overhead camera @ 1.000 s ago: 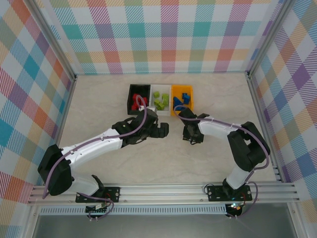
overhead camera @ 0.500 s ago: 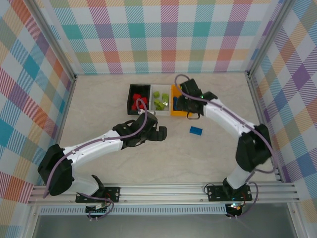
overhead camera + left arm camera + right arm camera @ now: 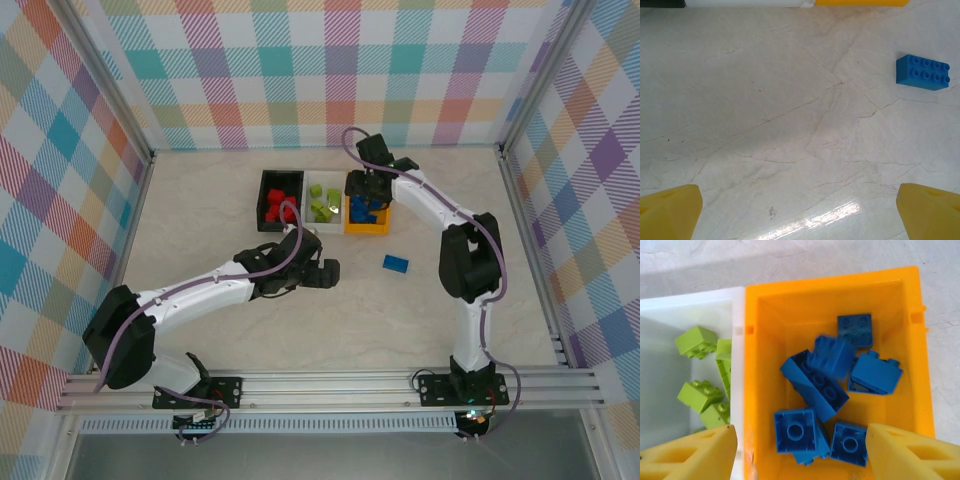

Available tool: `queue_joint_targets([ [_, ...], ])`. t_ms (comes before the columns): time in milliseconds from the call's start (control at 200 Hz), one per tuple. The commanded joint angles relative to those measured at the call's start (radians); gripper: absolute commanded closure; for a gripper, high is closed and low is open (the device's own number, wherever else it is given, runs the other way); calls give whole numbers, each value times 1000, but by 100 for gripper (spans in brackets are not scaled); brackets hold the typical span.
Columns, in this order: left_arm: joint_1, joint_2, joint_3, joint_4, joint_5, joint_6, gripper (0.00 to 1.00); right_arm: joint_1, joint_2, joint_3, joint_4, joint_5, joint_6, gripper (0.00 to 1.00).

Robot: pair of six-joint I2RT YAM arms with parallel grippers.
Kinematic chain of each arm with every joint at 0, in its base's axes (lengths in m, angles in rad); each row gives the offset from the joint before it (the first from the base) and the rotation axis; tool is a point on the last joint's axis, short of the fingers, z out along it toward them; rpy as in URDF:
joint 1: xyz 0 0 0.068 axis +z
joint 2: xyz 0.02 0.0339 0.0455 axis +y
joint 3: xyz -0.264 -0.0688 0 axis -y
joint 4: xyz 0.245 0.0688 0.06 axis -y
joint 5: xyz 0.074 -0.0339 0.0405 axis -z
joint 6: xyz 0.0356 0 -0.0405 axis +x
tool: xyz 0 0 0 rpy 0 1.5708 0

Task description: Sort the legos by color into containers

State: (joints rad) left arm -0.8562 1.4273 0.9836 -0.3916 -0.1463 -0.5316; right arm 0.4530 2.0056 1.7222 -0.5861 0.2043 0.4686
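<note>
orange bin (image 3: 912, 340): blue bricks (image 3: 815, 385); white bin (image 3: 660, 365): lime bricks (image 3: 696, 342); black bin (image 3: 261, 200): red bricks (image 3: 275, 208); walls (image 3: 320, 80): pastel plaid

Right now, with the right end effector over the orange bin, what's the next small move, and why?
Probably lift the right end effector clear of the orange bin and swing it toward the loose blue brick on the table. Its jaws stand open with nothing between them, and that brick looks like the one piece not yet sorted.

Pale marble-look tabletop (image 3: 200, 210) with faint grey veins and a glossy glare patch. Pastel plaid walls (image 3: 330, 70) stand on its left, far and right sides. Aluminium rails (image 3: 330, 385) run along its near edge.
</note>
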Motion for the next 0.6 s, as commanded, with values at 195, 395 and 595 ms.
queue_joint_targets([
  [195,-6,-67,-29,-16,10,1,0,1,-477,-593,114,-23,71,27],
  [395,-7,-60,-45,-9,22,-12,0,-43,-490,-795,222,-91,113,25],
  [595,-7,-77,-60,-16,17,-13,0,-69,-391,-768,263,-95,55,23],
])
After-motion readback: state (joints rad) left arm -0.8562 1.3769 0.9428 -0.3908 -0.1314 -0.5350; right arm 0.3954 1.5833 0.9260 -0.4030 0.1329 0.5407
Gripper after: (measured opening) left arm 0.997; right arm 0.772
